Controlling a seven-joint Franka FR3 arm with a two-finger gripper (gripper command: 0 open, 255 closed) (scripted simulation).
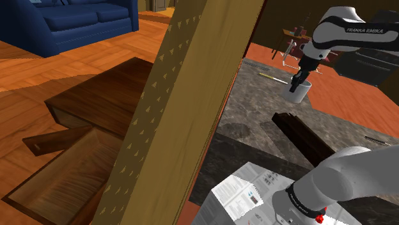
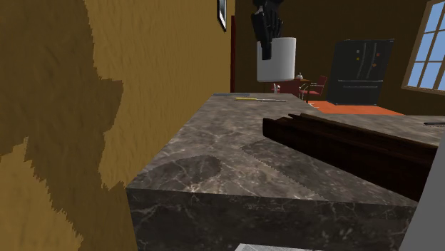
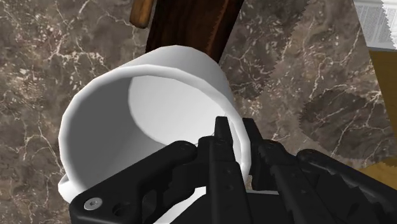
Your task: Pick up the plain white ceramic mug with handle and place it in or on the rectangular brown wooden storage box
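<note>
The white mug [image 1: 298, 91] hangs in the air above the dark marble counter [image 1: 256, 115], held by its rim. My black gripper [image 1: 299, 80] is shut on the mug wall, one finger inside and one outside, as the wrist view shows with the mug [image 3: 146, 108] and the gripper [image 3: 235, 137]. In the second exterior view the mug [image 2: 278, 59] floats well above the counter with the gripper [image 2: 265, 44] on the side toward that view's left. The long dark brown wooden box [image 1: 305, 137] lies on the counter between the mug and my stand; the box [image 2: 342, 146] shows again, and the box [image 3: 188, 25] lies below the mug.
A tall tan wooden panel [image 1: 172, 108] stands along the counter's edge at the shoulder view's left. A yellow pencil-like item [image 2: 249, 99] lies at the counter's far end. Papers [image 1: 246, 192] rest on my stand. A blue sofa [image 1: 83, 19] and a dark fridge [image 2: 362, 71] stand farther off.
</note>
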